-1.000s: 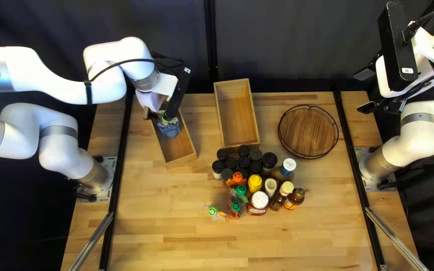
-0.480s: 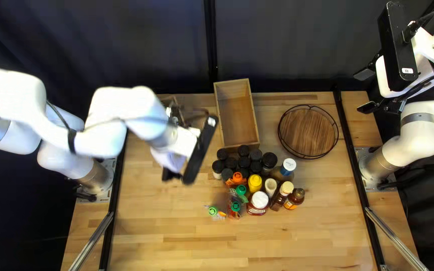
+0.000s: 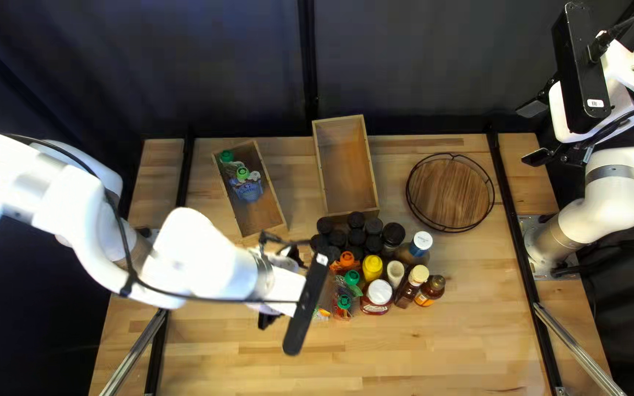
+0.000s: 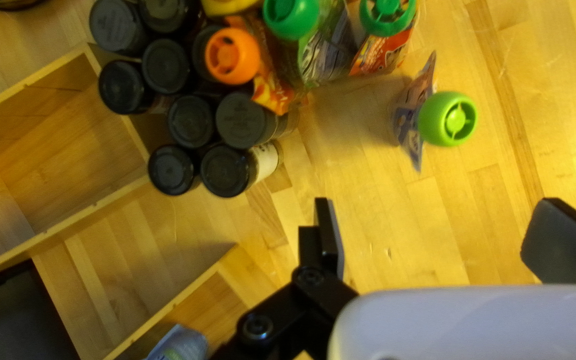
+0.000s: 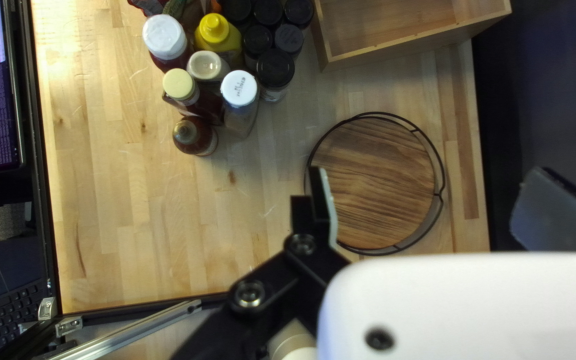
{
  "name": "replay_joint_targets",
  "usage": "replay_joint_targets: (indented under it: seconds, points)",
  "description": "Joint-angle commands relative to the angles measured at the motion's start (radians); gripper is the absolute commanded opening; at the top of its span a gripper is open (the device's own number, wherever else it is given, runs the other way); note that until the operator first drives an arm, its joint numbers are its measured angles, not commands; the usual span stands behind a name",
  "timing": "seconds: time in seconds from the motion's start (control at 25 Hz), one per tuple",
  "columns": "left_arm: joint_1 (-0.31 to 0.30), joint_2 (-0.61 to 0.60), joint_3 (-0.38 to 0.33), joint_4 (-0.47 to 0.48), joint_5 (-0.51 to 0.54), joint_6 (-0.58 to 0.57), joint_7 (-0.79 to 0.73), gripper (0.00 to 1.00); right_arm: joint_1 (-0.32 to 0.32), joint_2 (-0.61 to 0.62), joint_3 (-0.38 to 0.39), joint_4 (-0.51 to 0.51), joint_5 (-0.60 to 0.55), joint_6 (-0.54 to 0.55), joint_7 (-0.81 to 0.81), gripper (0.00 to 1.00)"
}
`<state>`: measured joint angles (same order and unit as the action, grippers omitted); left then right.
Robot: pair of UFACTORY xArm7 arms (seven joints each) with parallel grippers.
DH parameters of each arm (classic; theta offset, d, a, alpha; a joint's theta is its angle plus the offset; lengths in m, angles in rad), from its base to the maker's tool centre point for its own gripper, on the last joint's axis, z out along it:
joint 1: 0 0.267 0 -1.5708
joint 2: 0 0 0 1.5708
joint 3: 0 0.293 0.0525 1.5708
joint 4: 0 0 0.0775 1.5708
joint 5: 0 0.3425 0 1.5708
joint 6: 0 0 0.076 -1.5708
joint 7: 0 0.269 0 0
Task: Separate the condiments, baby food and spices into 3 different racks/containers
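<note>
Left gripper (image 3: 267,320) and right gripper (image 3: 536,133) gape wide; upper left in the top left view, an oblong wooden box (image 3: 260,217) holds crinkly pouches (image 3: 248,191).

Dark curtain (image 3: 420,66) behind wooden table (image 3: 243,359)

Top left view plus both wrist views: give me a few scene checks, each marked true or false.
1. The left claw is open. True.
2. The right claw is shut on a jar. False: it is open and holds nothing.
3. Green-capped pouches are in the leftmost wooden box. True.
4. The yellow squeeze bottle stands in the round rack. False: it stands on the table among other bottles.
5. The black-capped jars stand outside the middle box. True.
6. The lime-capped pouch is between the left claw's fingers. False: it is ahead of them.
</note>
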<state>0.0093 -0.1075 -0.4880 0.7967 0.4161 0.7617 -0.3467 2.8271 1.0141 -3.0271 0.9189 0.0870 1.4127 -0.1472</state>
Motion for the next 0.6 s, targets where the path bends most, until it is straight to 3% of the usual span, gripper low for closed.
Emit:
replay_joint_targets:
  seconds: [0.04, 0.16, 0.2, 0.24, 0.32, 0.44, 0.6]
  points:
    - [-0.007, 0.111, -0.015, 0.062, 0.110, 0.017, -0.106, 1.00, 0.000, 0.000, 0.000, 0.000, 0.000, 0.000, 0.000, 1.00]
    - [-0.016, 0.182, -0.010, 0.093, 0.166, 0.016, -0.160, 1.00, 0.000, 0.000, 0.000, 0.000, 0.000, 0.000, 0.000, 1.00]
    - [-0.018, 0.193, -0.009, 0.098, 0.179, 0.021, -0.175, 0.97, 0.000, 0.000, 0.000, 0.000, 0.000, 0.000, 0.000, 1.00]
    - [-0.019, 0.196, -0.009, 0.100, 0.183, 0.023, -0.182, 0.88, 0.000, 0.000, 0.000, 0.000, 0.000, 0.000, 0.000, 1.00]
    - [-0.021, 0.199, -0.010, 0.103, 0.188, 0.028, -0.194, 0.11, 0.000, 0.000, 0.000, 0.000, 0.000, 0.000, 0.000, 1.00]
    - [-0.024, 0.200, -0.012, 0.111, 0.185, 0.039, -0.193, 0.00, 0.000, 0.000, 0.000, 0.000, 0.000, 0.000, 0.000, 1.00]
    - [-0.017, 0.170, -0.014, 0.113, 0.118, 0.061, -0.142, 0.00, 0.000, 0.000, 0.000, 0.000, 0.000, 0.000, 0.000, 1.00]
